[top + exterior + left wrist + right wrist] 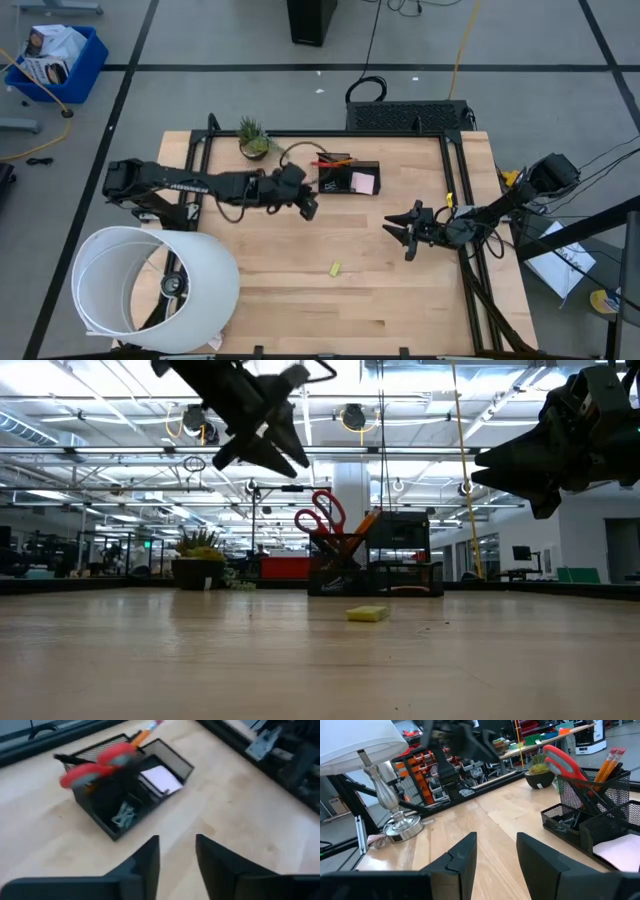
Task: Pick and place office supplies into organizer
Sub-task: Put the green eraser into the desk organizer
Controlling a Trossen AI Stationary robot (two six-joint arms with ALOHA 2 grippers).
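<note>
The black organizer [348, 178] stands near the table's far edge. In its tall compartment are the red-handled scissors [95, 765] and orange pencils [609, 762], and the pink sticky-note pad [364, 183] lies in its low one. A tiny yellow-green piece [335, 268] lies flat on the wood toward the near edge. My left gripper [310, 208] hovers open above the table just left of the organizer, with nothing between its fingers [150, 855]. My right gripper [405, 230] waits open and raised to the organizer's right, pointing toward the table's left.
A small potted plant [255, 140] stands at the far edge, left of the organizer. A lamp with a large white shade [150, 290] fills the near left corner. Black frame rails [455, 190] run along the table's sides. Bare wood lies around the yellow-green piece.
</note>
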